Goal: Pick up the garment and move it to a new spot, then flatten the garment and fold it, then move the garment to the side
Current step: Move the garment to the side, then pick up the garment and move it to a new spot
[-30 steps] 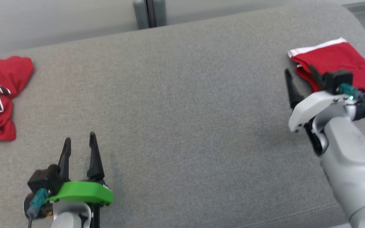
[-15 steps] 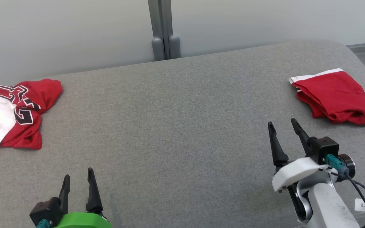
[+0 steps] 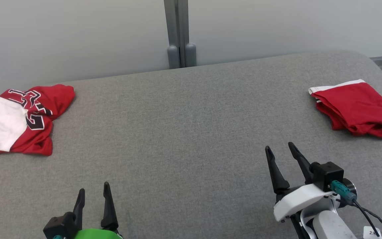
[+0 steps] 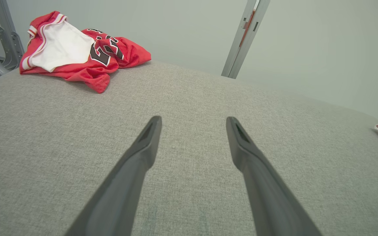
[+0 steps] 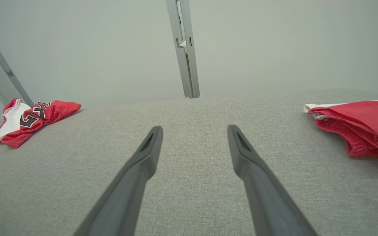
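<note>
A folded red garment (image 3: 356, 108) with a white band lies at the right edge of the frame on the grey cushioned top (image 3: 184, 132). A crumpled red jersey (image 3: 28, 116) sits at the far left. Low in the frame, the left gripper (image 3: 94, 186) and right gripper (image 3: 279, 146) both have their fingers spread apart, gripping nothing.

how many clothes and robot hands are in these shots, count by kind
garments: 2 (crumpled red jersey, folded red garment)
hands: 2 (left hand, right hand, both open and holding nothing)
total: 4
</note>
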`<state>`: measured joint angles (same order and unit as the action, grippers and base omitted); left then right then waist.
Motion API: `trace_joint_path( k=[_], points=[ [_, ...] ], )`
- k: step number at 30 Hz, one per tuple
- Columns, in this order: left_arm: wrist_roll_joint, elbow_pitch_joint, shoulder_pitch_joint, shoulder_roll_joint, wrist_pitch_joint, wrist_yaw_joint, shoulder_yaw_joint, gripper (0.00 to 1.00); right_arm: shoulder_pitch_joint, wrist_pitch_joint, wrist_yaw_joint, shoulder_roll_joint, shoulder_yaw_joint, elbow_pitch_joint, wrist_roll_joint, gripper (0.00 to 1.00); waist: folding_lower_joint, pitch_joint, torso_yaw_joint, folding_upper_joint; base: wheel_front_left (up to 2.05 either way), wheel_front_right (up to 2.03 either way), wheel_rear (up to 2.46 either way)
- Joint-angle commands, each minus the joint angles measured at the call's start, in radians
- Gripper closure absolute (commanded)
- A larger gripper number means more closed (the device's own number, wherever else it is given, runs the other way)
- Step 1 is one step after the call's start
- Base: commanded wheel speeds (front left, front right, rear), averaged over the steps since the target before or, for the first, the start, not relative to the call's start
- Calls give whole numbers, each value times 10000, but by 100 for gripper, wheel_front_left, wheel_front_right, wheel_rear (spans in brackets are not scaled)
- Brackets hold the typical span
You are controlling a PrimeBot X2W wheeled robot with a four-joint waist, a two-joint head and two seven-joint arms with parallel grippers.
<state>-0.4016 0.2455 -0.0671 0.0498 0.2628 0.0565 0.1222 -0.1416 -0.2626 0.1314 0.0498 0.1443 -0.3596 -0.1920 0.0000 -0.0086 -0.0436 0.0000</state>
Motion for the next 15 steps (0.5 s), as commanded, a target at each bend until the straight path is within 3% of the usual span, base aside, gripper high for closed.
trace_joint_path(
  k=[1, 15],
  points=[
    [15, -40, -109, 18, 26, 74, -16, 0, 224, -32, -15, 17, 30, 23, -65, 0, 0, -12, 11, 0, 0, 0, 0],
    [31, -87, -172, 18, 26, 116, 100, 0, 355, -32, -15, 17, 56, -150, -64, 0, 0, -89, 247, 0, 0, 0, 0]
  ],
)
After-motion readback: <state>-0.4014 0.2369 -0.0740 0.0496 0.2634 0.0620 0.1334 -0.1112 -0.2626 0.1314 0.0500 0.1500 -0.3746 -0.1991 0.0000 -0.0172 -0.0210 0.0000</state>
